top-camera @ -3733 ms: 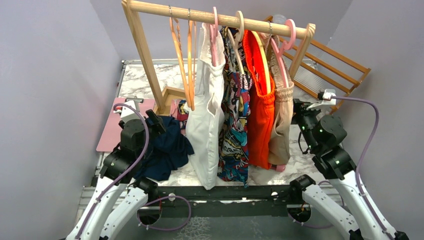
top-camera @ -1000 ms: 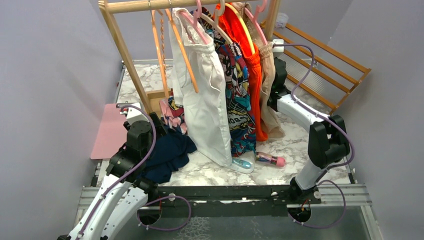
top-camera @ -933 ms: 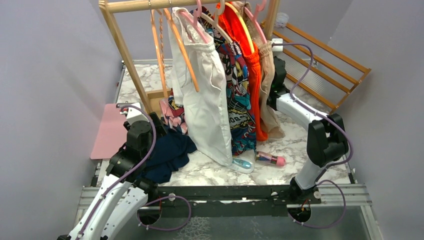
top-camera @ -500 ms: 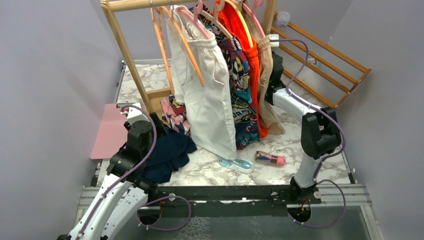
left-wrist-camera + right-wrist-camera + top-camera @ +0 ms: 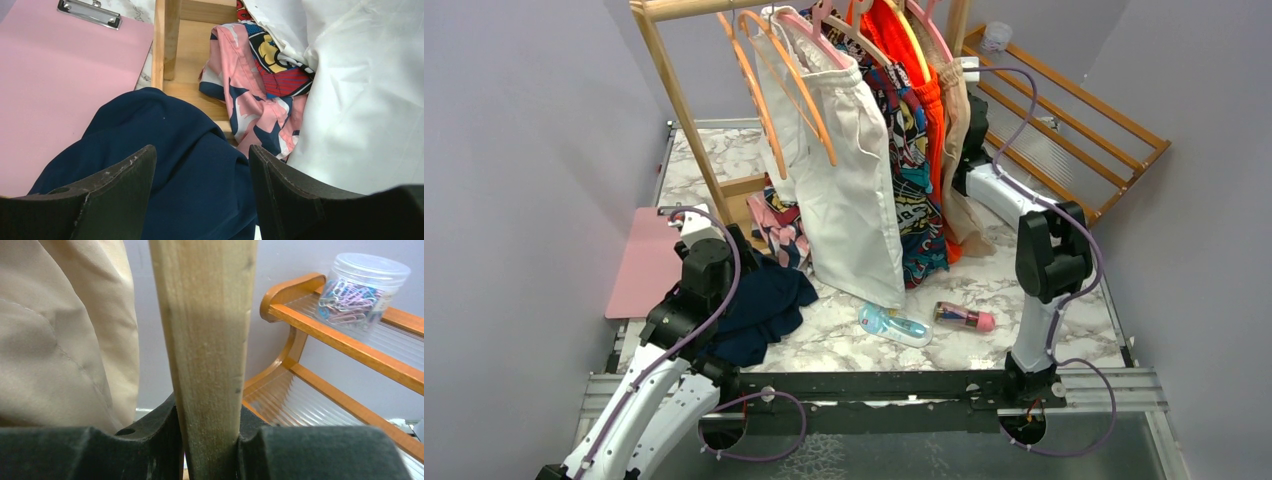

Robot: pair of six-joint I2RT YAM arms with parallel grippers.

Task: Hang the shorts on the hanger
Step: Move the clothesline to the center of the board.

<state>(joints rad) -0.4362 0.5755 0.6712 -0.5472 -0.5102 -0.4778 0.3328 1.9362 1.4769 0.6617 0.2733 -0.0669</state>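
Your left arm and right arm looked alike: white shells on the lower links, blocky black housings at the joints. A lilac cable ran along each (the right one's arced high before dropping to the base). The fingers of your left hand were matte black, their edges scuffed pale, with one small round hole.

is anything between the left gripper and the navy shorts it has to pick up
nothing visible does: the left gripper stands open directly over the navy shorts, with the fabric showing between its fingers. the pink patterned cloth and the white shorts are off to one side.
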